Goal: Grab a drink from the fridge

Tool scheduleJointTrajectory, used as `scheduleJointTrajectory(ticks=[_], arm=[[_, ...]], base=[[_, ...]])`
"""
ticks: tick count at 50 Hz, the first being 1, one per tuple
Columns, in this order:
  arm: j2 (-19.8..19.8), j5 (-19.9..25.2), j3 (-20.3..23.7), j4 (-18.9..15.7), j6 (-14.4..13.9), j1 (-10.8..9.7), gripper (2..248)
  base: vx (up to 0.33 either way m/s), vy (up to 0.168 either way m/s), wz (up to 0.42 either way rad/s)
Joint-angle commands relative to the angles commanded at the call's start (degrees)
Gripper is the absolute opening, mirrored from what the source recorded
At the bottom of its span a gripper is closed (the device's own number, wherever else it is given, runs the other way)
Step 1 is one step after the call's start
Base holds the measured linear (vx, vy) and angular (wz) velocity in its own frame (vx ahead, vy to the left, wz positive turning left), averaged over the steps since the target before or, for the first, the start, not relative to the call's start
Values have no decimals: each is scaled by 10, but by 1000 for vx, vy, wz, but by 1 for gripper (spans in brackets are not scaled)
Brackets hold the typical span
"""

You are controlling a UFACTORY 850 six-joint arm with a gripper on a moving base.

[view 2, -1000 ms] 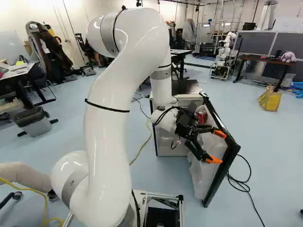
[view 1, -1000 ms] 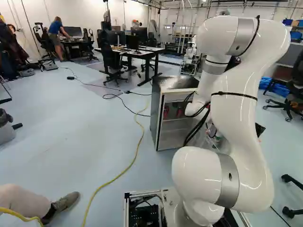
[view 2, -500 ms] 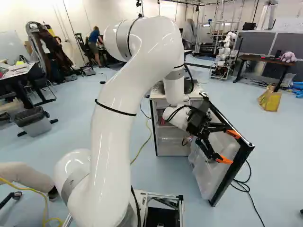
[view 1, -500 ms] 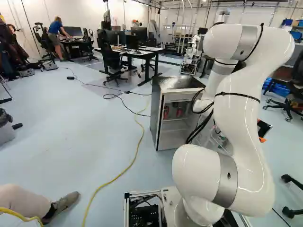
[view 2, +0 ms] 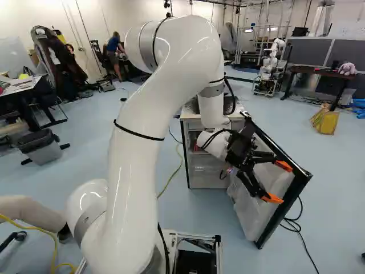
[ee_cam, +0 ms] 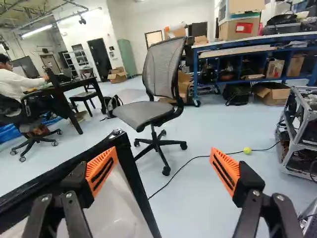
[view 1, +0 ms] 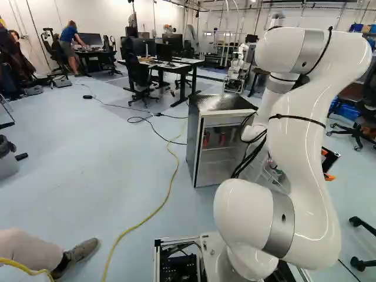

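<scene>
Fingers [ee_cam: 101,171] wide apart, gripper [view 2: 279,182] by the swung-open door [view 2: 256,208], touching or not unclear. Drinks [view 1: 206,139] (two red ones, small in view) sit inside the fridge [view 1: 223,103], left base view.

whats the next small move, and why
Probably ease the open gripper back from the fridge door and turn it toward the red drinks: they sit inside the fridge, while the door stands wide open and the gripper points out past its edge.
</scene>
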Motion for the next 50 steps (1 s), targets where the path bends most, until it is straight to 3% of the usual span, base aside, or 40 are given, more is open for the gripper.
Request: scheduleJointTrajectory(ticks=[50], arm=[[109, 20, 207, -290, 0, 54, 247]], base=[[0, 0, 0]])
